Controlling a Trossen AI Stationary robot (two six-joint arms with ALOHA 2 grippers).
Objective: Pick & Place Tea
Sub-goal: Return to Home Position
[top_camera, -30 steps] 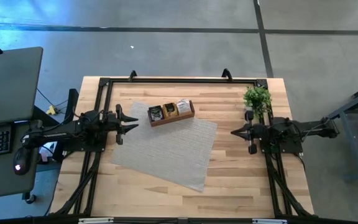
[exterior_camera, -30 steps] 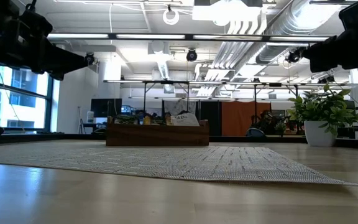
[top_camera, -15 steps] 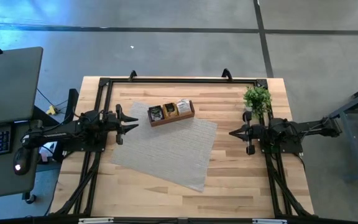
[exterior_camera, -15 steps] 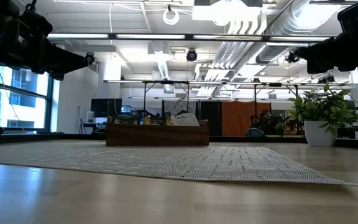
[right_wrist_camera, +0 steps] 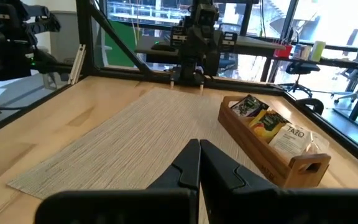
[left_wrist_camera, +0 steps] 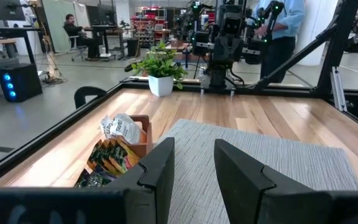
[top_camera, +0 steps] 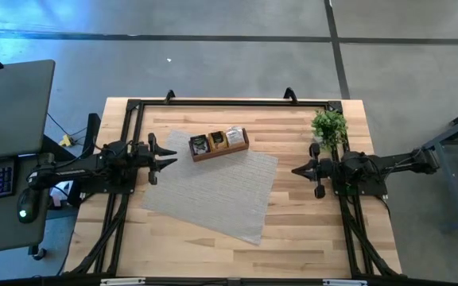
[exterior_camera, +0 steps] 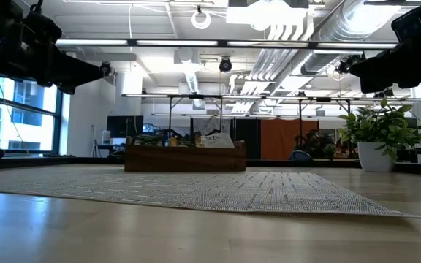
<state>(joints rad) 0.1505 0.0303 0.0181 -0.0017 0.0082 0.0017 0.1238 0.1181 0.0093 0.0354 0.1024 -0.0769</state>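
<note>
High view showed the tea (top_camera: pixel 217 140) lying in three groups inside the tray (top_camera: pixel 221 151), at the far edge of the mat (top_camera: pixel 213 191) on the table (top_camera: pixel 293 230). The left claw (top_camera: pixel 169 159) hung above the mat's left edge, fingers apart and empty. The right claw (top_camera: pixel 296 169) hung near the plant (top_camera: pixel 329 125), fingers pressed together, holding nothing.

Free room and obstacles. Mat (top_camera: pixel 213 191) lies bare across the table's middle, open between left gripper (top_camera: pixel 169 160) and right gripper (top_camera: pixel 299 169). Obstacles: tray (top_camera: pixel 221 152) of tea (top_camera: pixel 217 140) on the mat's far edge; plant (top_camera: pixel 329 125) just beside the right gripper; frame rail (top_camera: pixel 229 102) along the far side.
</note>
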